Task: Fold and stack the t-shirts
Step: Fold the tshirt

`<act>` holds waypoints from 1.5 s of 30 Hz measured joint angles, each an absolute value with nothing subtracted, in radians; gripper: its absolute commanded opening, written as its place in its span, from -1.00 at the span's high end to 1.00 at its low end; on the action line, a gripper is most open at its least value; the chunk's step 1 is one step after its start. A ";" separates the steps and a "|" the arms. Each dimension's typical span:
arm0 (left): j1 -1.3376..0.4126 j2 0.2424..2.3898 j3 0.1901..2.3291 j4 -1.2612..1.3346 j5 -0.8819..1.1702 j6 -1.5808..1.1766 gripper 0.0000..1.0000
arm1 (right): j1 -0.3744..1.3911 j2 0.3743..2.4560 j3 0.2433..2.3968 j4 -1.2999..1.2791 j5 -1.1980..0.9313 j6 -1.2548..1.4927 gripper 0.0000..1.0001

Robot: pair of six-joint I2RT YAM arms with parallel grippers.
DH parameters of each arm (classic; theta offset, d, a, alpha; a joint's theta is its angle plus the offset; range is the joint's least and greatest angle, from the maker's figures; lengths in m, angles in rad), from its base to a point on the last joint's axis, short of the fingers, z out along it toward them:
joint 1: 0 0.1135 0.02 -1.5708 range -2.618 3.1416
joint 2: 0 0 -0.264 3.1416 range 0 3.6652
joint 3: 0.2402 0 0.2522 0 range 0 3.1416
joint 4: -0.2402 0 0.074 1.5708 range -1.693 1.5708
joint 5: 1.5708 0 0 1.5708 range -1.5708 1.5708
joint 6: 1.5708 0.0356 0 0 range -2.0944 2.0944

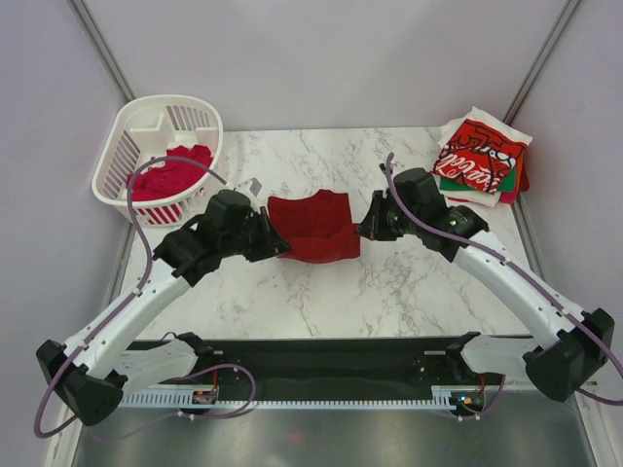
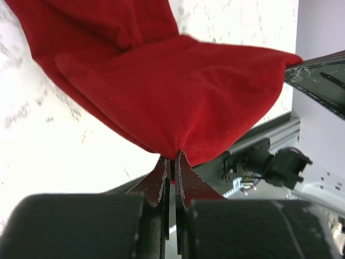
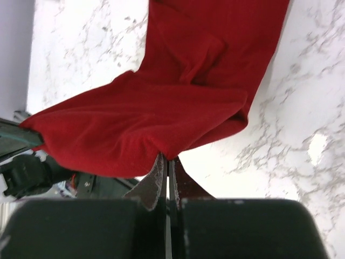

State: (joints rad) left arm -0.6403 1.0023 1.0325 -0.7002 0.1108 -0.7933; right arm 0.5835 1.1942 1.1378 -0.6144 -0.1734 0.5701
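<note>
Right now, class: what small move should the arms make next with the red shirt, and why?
Probably carry the held edge forward: the left gripper and right gripper are shut on the dark red t-shirt, its rest lying on the marble table.

A white marble-patterned desk [image 1: 389,292] is enclosed by plain pale grey walls [image 1: 321,58], which are joined by grey corner strips [image 1: 104,49].

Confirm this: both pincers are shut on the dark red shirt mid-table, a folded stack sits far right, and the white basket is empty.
Wrong on the basket: the top external view shows red cloth lying in it. The rest stands: left pincer and right pincer are shut on the dark red shirt mid-table, and the folded stack sits far right.
</note>
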 measured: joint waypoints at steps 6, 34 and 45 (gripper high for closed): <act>-0.577 1.180 1.182 -0.733 0.096 -0.722 0.95 | 0.577 1.364 1.273 -0.638 -0.115 0.519 1.00; -0.349 1.931 1.660 -0.762 -0.004 -0.534 0.95 | 0.370 2.148 1.834 -0.629 -0.250 0.430 1.00; -0.297 2.217 1.872 -0.762 0.002 -0.486 0.82 | 0.335 2.366 2.035 -0.637 -0.275 0.469 -0.27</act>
State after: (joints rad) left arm -0.2966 2.2173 1.8721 -0.7616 0.0017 -0.4862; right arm 0.3351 2.3665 2.0346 -0.6373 -0.2749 0.4694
